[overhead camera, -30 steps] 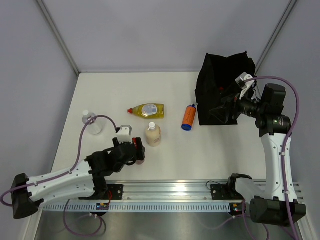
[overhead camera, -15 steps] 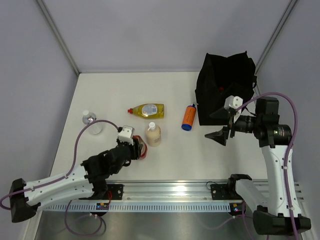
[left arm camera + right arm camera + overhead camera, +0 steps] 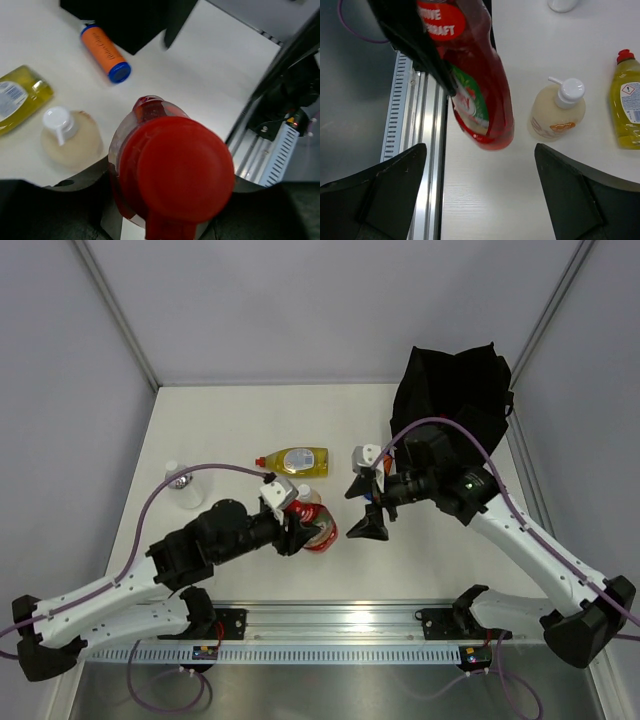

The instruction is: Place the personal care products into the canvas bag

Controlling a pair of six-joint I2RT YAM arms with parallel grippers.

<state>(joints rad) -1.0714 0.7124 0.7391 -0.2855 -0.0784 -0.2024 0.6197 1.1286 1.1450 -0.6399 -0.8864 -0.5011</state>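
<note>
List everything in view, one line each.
canvas bag: 1, black, right rear of table
red bottle: 1, dark red, held in left claw
yellow bottle: 1, clear yellow, red cap, centre of table
cream bottle: 1, cream, white pump, beside yellow bottle
orange bottle: 1, orange, blue cap, lying by canvas bag
pale bottle: 1, greyish, table's left side
left claw: 1, black, shut on red bottle
right claw: 1, black, open, empty, near red bottle
</note>
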